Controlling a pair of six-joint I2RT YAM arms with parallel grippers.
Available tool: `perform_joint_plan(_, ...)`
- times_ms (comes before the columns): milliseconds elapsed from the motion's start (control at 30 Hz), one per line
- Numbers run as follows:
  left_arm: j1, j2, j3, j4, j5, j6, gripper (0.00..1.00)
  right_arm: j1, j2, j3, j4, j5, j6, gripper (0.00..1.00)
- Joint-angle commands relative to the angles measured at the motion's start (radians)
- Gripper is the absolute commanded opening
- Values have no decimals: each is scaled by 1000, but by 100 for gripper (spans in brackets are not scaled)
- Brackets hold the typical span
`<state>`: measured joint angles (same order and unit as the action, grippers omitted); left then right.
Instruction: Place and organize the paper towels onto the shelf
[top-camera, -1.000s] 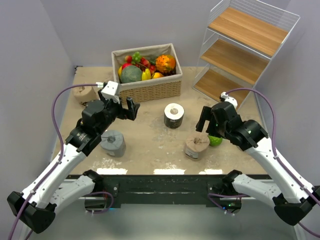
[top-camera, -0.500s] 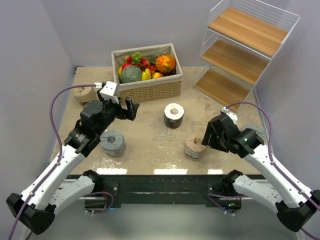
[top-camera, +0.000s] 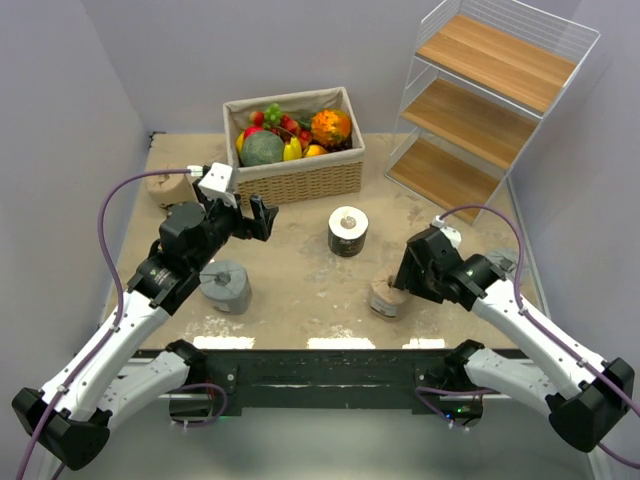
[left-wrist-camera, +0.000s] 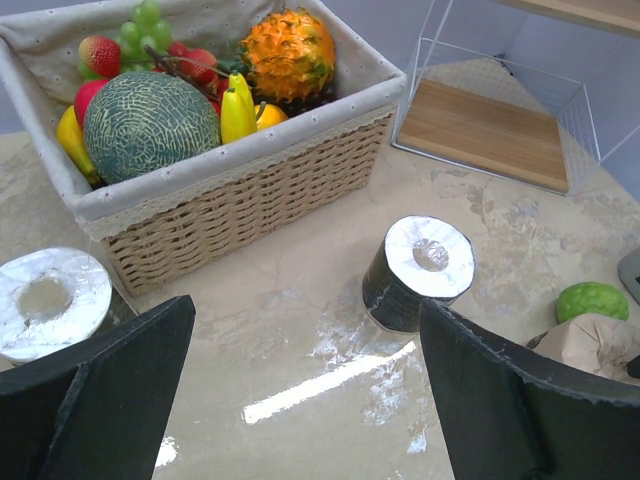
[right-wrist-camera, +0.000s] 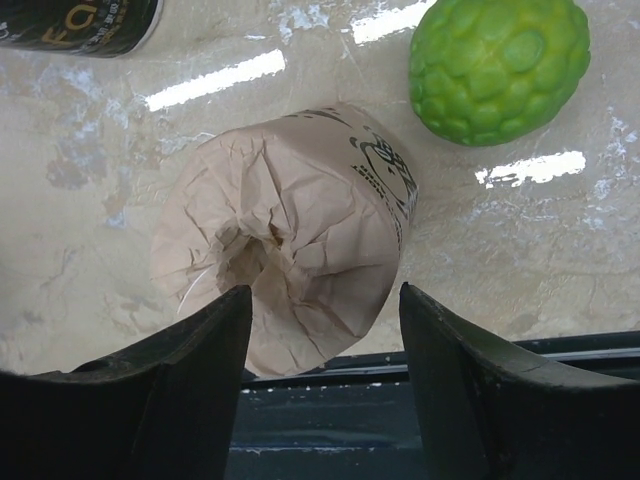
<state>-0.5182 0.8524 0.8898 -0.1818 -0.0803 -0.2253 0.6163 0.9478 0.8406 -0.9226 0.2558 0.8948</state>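
A kraft tan roll (right-wrist-camera: 290, 240) lies on the table near the front edge, also in the top view (top-camera: 381, 298). My right gripper (right-wrist-camera: 325, 290) is open, its fingers just above this roll; it shows in the top view too (top-camera: 397, 283). A black roll (top-camera: 348, 231) with a white end stands mid-table, also in the left wrist view (left-wrist-camera: 418, 272). My left gripper (left-wrist-camera: 305, 305) is open and empty above the table, left of the black roll (top-camera: 262, 218). A grey roll (top-camera: 225, 285) sits under the left arm. A second tan roll (top-camera: 165, 187) lies far left. The shelf (top-camera: 490, 100) stands back right.
A wicker basket (top-camera: 300, 178) of fruit stands at the back centre. A green custard apple (right-wrist-camera: 498, 65) lies just beyond the tan roll. Another white-ended roll (left-wrist-camera: 50, 300) sits left of the basket front. The shelf's lowest board (left-wrist-camera: 490, 130) is near floor level.
My right gripper has dropped and moved left and nearer, from above the custard apple to just above the tan roll. The left arm has barely moved.
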Motion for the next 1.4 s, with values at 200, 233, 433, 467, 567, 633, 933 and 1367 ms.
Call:
perform_joint_plan(200, -8, 2, 5, 33, -3, -9, 100, 2, 29, -92, 108, 40, 59, 60)
perform_joint_plan(233, -9, 2, 6, 31, -3, -9, 100, 0, 31, -95, 116, 36, 59, 58)
perform_joint_plan(433, -11, 5, 5, 33, -1, -11, 100, 2, 20, -100, 122, 45, 62, 47)
perform_joint_plan(467, -9, 5, 5, 33, 1, -11, 100, 2, 22, -101, 126, 42, 62, 45)
perform_joint_plan(567, -14, 1, 5, 33, -4, -8, 100, 2, 25, -103, 139, 34, 67, 41)
perform_joint_plan(633, -16, -1, 3, 31, -10, -8, 100, 0, 20, -104, 145, 28, 67, 38)
perform_joint_plan(933, -23, -3, 5, 31, -19, -8, 100, 2, -44, 41, 85, 37, 21, 27)
perform_joint_plan(1367, -26, 2, -3, 28, -62, -3, 100, -1, 230, 866, -71, 333, -143, 26)
